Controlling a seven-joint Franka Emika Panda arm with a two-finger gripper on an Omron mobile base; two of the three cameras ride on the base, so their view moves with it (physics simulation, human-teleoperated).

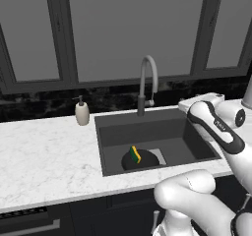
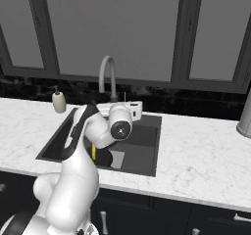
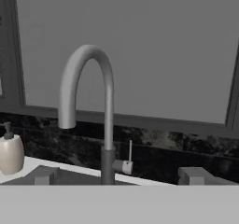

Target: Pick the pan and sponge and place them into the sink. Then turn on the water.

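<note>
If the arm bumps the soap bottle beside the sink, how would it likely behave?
The soap bottle stands upright on the counter, narrow pump on top, so it would probably tip rather than slide. Its rounded body suggests it may then roll, possibly toward the sink.

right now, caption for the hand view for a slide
Hand camera faces the tall curved grey faucet and its small side lever, cream soap dispenser at left, no water running.

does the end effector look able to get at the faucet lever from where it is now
Probably yes. In the hand view the faucet stands straight ahead, its small lever sticking out on the right with nothing in front of it. The pan and sponge lie low in the sink, out of the way.
</note>
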